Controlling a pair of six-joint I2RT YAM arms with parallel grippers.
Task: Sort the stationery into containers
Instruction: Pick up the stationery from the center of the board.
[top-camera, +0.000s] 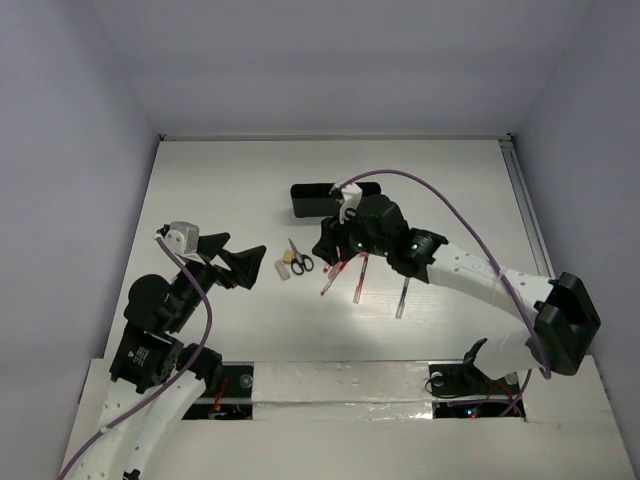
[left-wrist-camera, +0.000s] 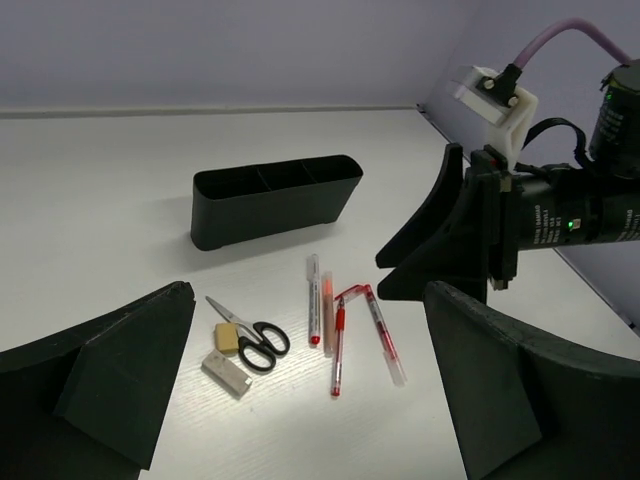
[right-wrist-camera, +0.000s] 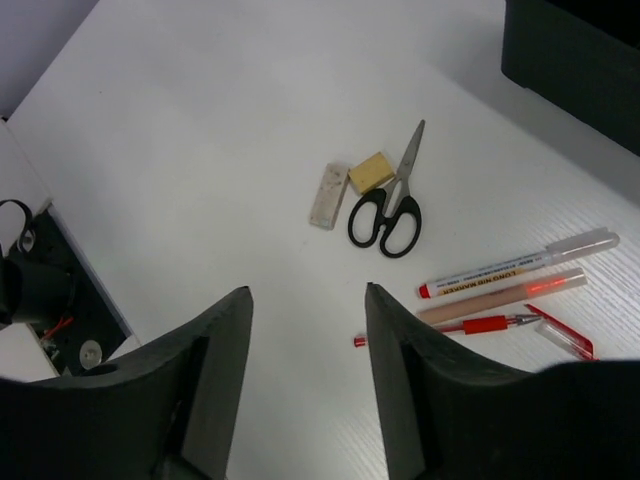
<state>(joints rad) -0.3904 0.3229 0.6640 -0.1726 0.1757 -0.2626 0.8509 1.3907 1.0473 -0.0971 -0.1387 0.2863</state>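
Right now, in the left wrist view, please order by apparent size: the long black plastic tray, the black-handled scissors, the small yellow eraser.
1. long black plastic tray
2. black-handled scissors
3. small yellow eraser

From the top view I get a bright pool of light on the white bench (top-camera: 220, 190) around the pens (top-camera: 358, 277), while the walls are dim and lavender. The left wrist view shows the same hot patch, and the black tray (left-wrist-camera: 270, 210) throws a soft shadow on its near side. The right wrist view is dimmer and greyish, unevenly lit. The jaws there read as flat black with little detail.
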